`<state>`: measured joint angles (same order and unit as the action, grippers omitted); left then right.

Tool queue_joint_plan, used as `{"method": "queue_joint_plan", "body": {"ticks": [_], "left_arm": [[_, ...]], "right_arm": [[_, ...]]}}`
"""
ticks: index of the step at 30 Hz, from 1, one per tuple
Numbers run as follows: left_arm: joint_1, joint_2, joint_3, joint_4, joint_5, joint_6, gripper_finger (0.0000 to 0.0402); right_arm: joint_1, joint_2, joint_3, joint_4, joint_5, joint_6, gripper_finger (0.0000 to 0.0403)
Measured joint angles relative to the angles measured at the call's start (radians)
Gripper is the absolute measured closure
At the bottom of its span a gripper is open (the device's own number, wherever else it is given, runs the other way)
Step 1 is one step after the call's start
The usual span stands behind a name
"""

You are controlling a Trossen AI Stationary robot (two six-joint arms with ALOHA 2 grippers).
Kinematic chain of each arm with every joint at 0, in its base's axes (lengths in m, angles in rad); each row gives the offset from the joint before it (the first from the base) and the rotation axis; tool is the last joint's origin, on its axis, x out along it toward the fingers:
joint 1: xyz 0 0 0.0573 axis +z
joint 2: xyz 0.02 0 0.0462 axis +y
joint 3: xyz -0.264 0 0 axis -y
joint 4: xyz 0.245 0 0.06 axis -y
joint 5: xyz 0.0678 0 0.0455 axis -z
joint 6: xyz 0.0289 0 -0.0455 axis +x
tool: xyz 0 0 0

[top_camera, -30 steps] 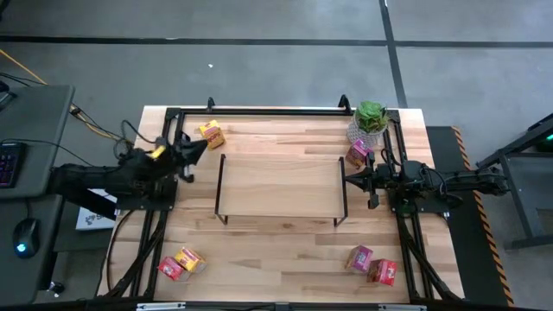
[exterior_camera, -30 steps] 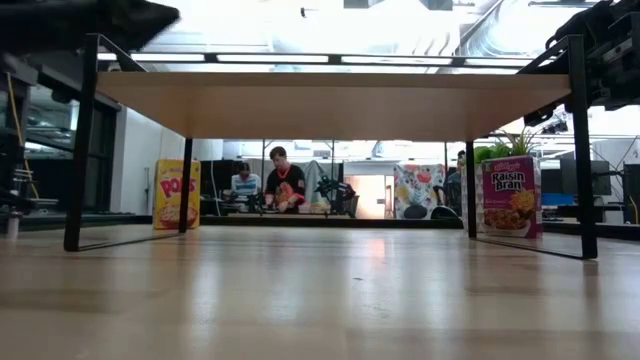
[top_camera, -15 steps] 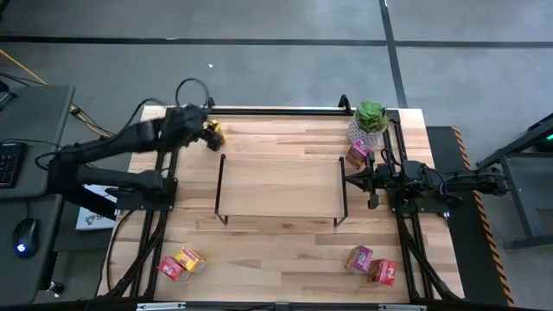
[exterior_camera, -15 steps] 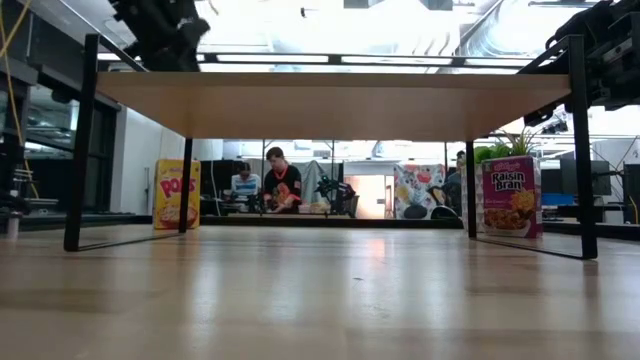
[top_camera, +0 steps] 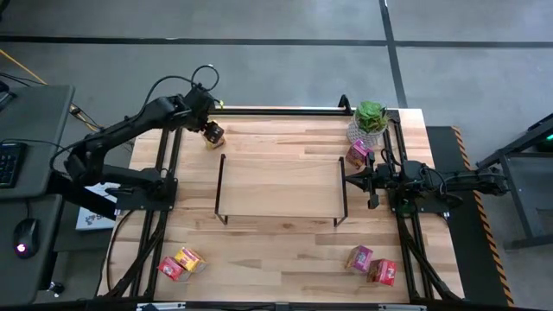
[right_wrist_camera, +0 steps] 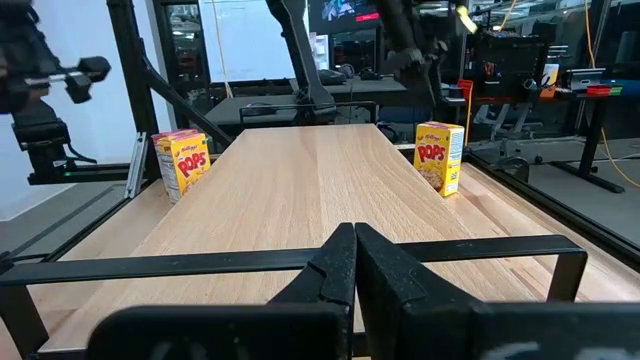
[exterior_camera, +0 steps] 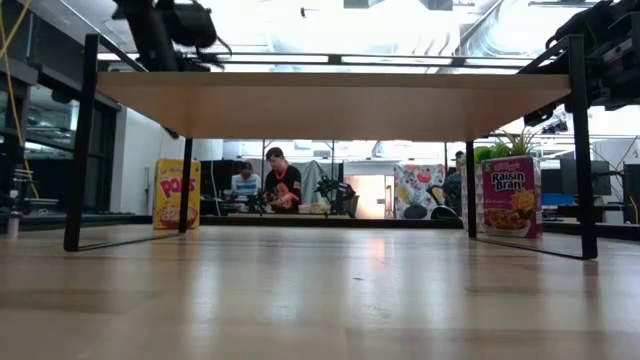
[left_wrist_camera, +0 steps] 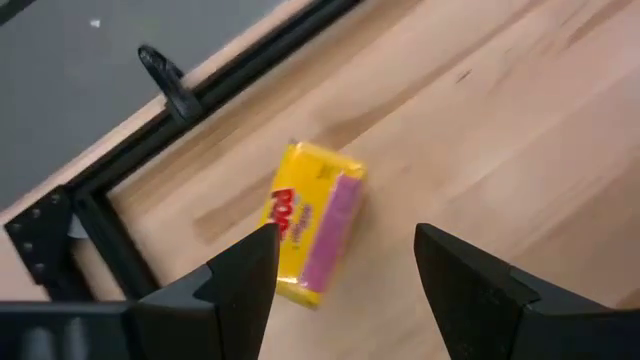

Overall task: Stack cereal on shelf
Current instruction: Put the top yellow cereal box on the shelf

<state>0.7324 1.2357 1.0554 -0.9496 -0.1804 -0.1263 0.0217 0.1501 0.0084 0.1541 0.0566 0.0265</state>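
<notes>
Wood table (top_camera: 285,250), left pincer (left_wrist_camera: 340,262) spread wide above yellow box (left_wrist_camera: 312,236), empty, right pincer (right_wrist_camera: 353,262) closed by shelf (top_camera: 281,183).

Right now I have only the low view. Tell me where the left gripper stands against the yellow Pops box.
Observer: The left gripper hangs over the yellow box at the table's far left corner. It is open, with the box below and between its fingers.
Operator: Give me the right arm.
Observer: The right gripper is shut, parked at the right end of the shelf.
Operator: Report what's on the shelf.
Observer: No boxes on it yet.
</notes>
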Motion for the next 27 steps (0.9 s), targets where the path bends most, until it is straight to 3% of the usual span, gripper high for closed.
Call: {"method": "queue_joint_plan", "body": {"ticks": [11,16,27], "left_arm": [[0.047,0.138,0.0,0.004,0.025,0.112,0.0176],[0.047,0.144,0.0,0.0,-0.027,0.12,0.0176],[0.046,0.119,0.008,0.0,0.041,0.166,0.0176]], "right_arm": [[0.0,0.0,0.0,0.0,0.0,0.0,0.0402],[0.0,0.0,0.0,0.0,0.0,0.0,0.0402],[0.0,0.0,0.0,0.0,0.0,0.0,0.0402]]}}
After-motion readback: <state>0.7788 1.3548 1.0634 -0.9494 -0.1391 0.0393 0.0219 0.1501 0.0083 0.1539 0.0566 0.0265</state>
